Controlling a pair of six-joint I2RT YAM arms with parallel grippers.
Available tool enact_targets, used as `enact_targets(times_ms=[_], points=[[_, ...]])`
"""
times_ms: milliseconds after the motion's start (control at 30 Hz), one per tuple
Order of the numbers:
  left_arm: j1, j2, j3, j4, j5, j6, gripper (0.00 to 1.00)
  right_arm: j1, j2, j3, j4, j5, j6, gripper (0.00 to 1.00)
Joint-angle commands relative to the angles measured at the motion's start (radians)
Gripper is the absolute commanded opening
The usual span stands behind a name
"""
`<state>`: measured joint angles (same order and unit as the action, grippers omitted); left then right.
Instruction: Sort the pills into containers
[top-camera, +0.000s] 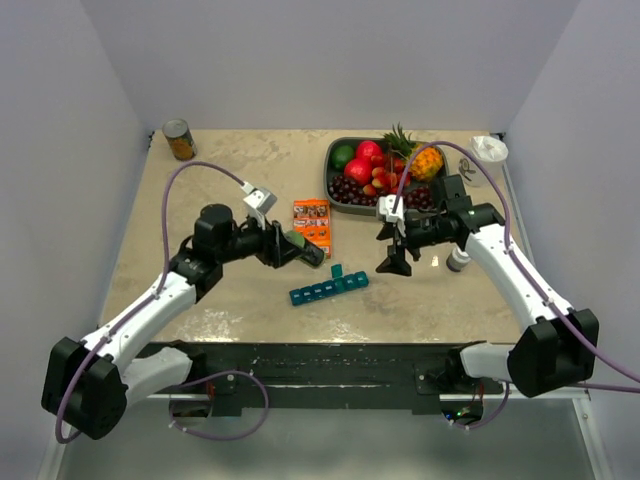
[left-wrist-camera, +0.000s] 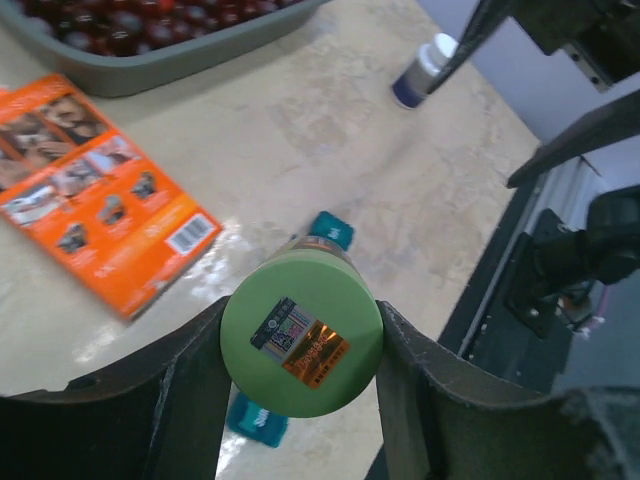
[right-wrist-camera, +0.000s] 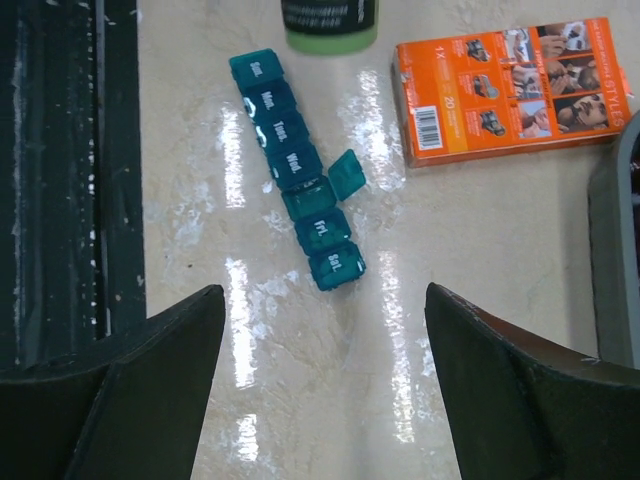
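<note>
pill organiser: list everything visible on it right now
The pill organiser is a narrow teal plastic strip of seven square compartments with white day labels, Sun. to Sat. Six lids are shut. The fifth lid, between Wed. and Fri., is flipped open sideways. It lies flat and diagonal on the beige table, and nothing grips it. Its contents cannot be made out.

We have two arms, the left arm (top-camera: 140, 315) and the right arm (top-camera: 505, 262), each with white shells on the long links and bulky black joint housings. A lilac cable (top-camera: 165, 215) loops off each one. A white block (top-camera: 258, 200) tops each wrist. The left gripper (top-camera: 300, 248) and right gripper (top-camera: 395, 262) end in broad, matte black fingers (right-wrist-camera: 150, 390).
</note>
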<state>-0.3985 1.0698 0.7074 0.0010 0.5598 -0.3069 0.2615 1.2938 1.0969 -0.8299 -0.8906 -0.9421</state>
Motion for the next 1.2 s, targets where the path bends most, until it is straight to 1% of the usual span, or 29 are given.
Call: enact_targets(times_ms=[0, 100, 233, 400, 600, 800, 1033, 1167], points=[[-0.097, -0.045, -0.061, 0.267, 0.022, -0.115, 0.00, 0.002, -0.039, 0.018, -0.069, -0.079, -0.011, 0.84], [-0.190, -0.037, -0.078, 0.296, -0.023, -0.126, 0.00, 0.005, -0.059, -0.006, -0.060, -0.073, 0.005, 0.84], [-0.256, -0.041, -0.108, 0.379, -0.066, -0.155, 0.00, 0.005, -0.079, -0.034, -0.074, -0.065, 0.002, 0.85], [-0.319, -0.030, -0.120, 0.428, -0.115, -0.164, 0.00, 0.010, -0.076, -0.043, -0.115, -0.051, -0.024, 0.85], [-0.364, -0.011, -0.121, 0.490, -0.153, -0.173, 0.00, 0.018, -0.067, -0.035, -0.129, -0.065, -0.038, 0.86], [-0.387, 0.002, -0.128, 0.548, -0.181, -0.193, 0.00, 0.051, -0.056, -0.029, -0.103, -0.061, -0.009, 0.86], [-0.424, 0.025, -0.114, 0.579, -0.210, -0.202, 0.00, 0.145, -0.044, -0.012, -0.031, -0.041, 0.078, 0.86], [-0.436, 0.048, -0.108, 0.597, -0.222, -0.215, 0.00, 0.185, -0.013, 0.011, -0.003, -0.079, 0.126, 0.86]])
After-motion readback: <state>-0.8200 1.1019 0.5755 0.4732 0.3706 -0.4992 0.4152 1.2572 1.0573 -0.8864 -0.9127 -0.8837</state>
